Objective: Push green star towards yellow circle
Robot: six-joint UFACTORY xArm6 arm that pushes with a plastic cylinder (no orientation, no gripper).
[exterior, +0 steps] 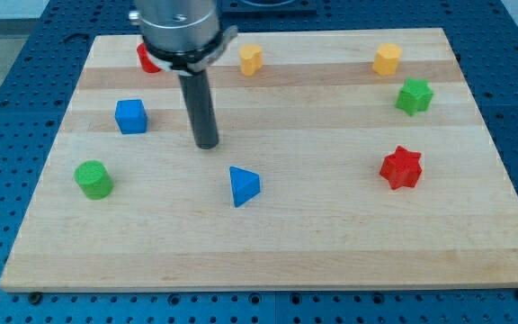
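The green star lies near the board's right edge, in the upper part of the view. A yellow block with a rounded outline sits just above and to the left of it, close but apart. A second yellow block, whose shape I cannot make out, lies at the top middle. My tip rests on the board left of centre, far to the left of the green star. It touches no block.
A blue cube lies left of the tip and a green cylinder lower left. A blue triangle lies below and right of the tip. A red star lies below the green star. A red block is partly hidden behind the arm.
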